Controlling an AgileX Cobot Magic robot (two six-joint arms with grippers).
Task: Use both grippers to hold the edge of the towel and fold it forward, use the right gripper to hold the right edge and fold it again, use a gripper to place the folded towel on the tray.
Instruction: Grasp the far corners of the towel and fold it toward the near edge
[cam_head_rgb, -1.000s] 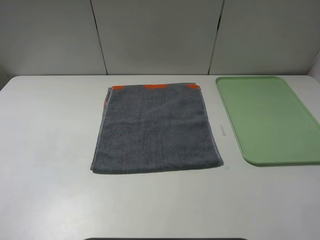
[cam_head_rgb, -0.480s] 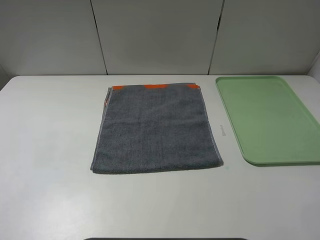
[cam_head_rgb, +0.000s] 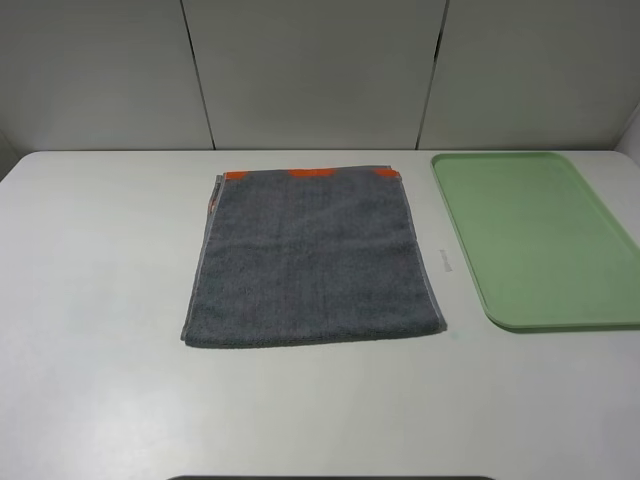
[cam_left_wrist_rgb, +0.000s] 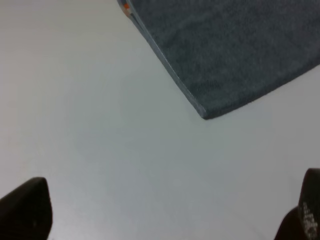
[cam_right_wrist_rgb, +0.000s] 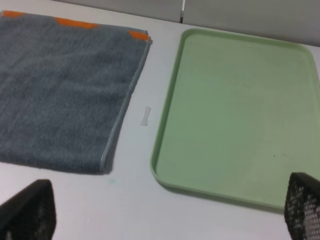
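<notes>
The dark grey towel (cam_head_rgb: 312, 260) lies flat in the middle of the white table, with orange patches showing along its far edge. The pale green tray (cam_head_rgb: 540, 235) lies flat to its right, with nothing on it. Neither gripper shows in the exterior high view. In the left wrist view the left gripper (cam_left_wrist_rgb: 165, 217) is open and empty above bare table, short of the towel's near left corner (cam_left_wrist_rgb: 204, 114). In the right wrist view the right gripper (cam_right_wrist_rgb: 165, 210) is open and empty, short of the towel's near right corner (cam_right_wrist_rgb: 102, 167) and the tray (cam_right_wrist_rgb: 235, 115).
A small white strip (cam_head_rgb: 446, 262) lies on the table between towel and tray; it also shows in the right wrist view (cam_right_wrist_rgb: 145, 116). A grey panelled wall (cam_head_rgb: 320, 70) stands behind the table. A dark edge (cam_head_rgb: 330, 478) shows at the table's front.
</notes>
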